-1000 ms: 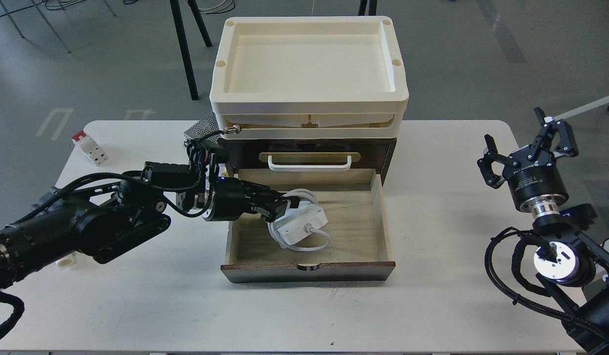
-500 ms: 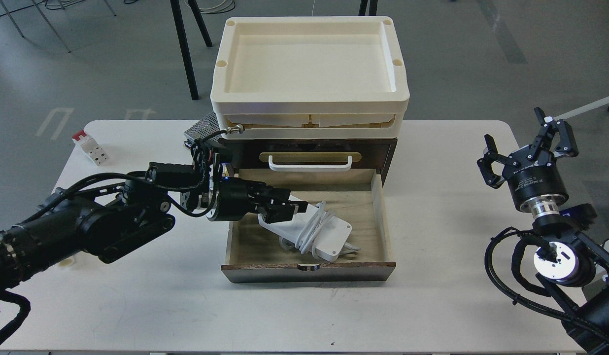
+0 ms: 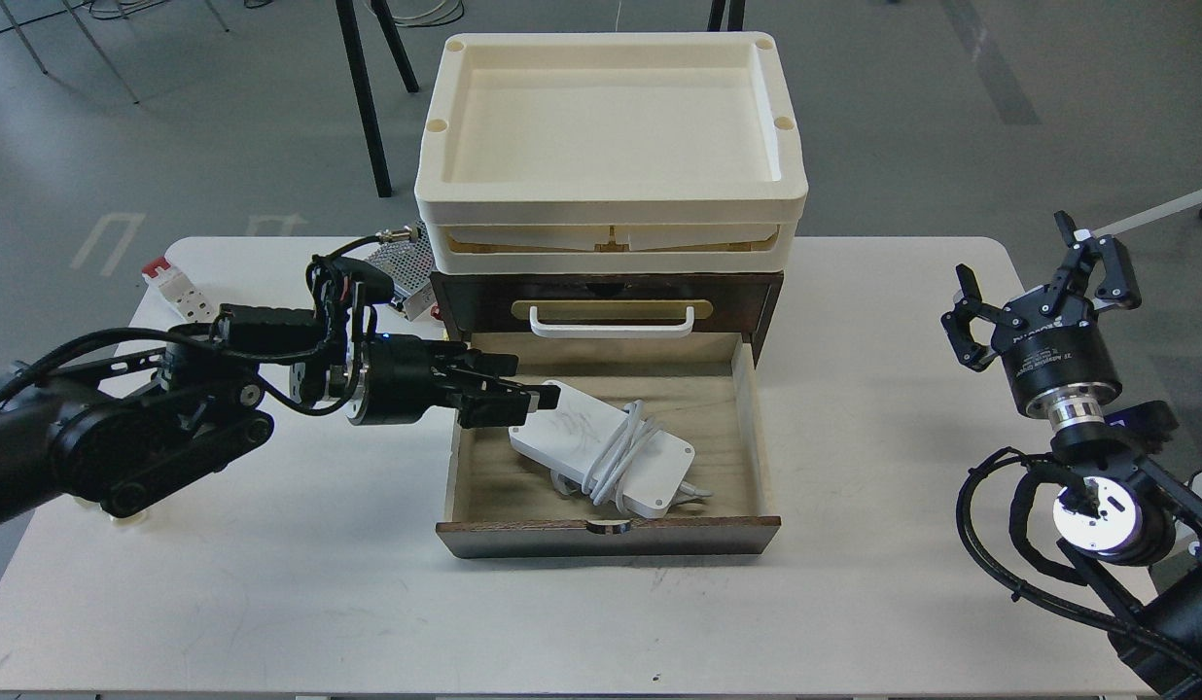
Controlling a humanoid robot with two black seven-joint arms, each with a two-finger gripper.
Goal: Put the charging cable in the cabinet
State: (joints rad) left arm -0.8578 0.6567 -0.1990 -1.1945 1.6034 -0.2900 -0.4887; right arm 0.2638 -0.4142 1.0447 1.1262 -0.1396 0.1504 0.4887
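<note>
So the charging cable (image 3: 601, 460) lies flat in the cabinet (image 3: 609, 428)'s open bottom drawer, cord wrapped round the brick. The left gripper (image 3: 523, 399) hovers just beside its left end, fingers parted, holding nothing. The right gripper (image 3: 1039, 287) sits well apart over the table (image 3: 368, 603), open, probably idle.

One white table (image 3: 854, 603) holds one dark wooden cabinet (image 3: 766, 292) at 12 o'clock, with two drawers: one shut, one open. One charging cable (image 3: 601, 455) lies inside. Two cream trays (image 3: 611, 190) sit stacked on top. One silver perforated box (image 3: 406, 261) and one white-and-red block (image 3: 176, 288) sit at 10 o'clock.
</note>
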